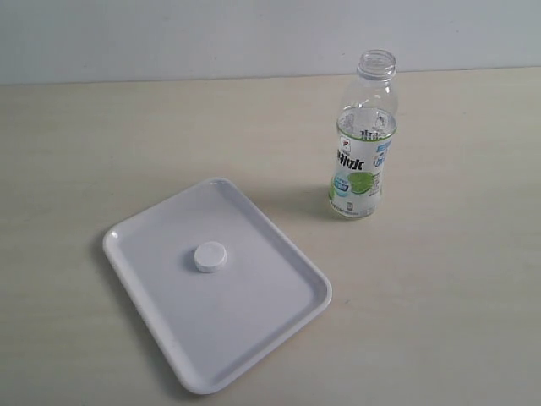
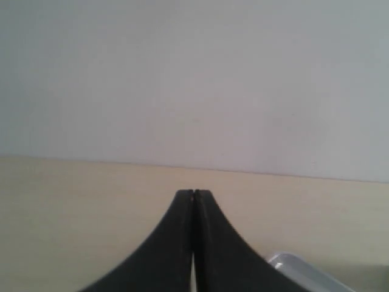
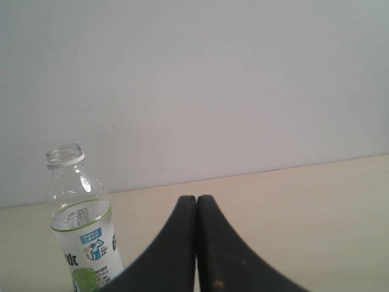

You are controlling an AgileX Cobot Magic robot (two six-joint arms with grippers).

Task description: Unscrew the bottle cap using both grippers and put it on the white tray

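The small white bottle cap [image 1: 210, 257] lies flat near the middle of the white tray [image 1: 279, 254], which rests on the table at front left. The clear bottle [image 1: 363, 139] stands upright and uncapped to the right of the tray, its threaded neck bare. The right wrist view also catches the bottle [image 3: 79, 225], off to one side of my right gripper [image 3: 196, 198], which is shut and holds nothing. My left gripper [image 2: 194, 192] is shut and empty too, with a corner of the white tray [image 2: 298, 267] beside it. Neither gripper appears in the exterior view.
The pale wooden table [image 1: 456, 296] runs back to a plain light wall [image 1: 211, 34]. Nothing else stands on the table.
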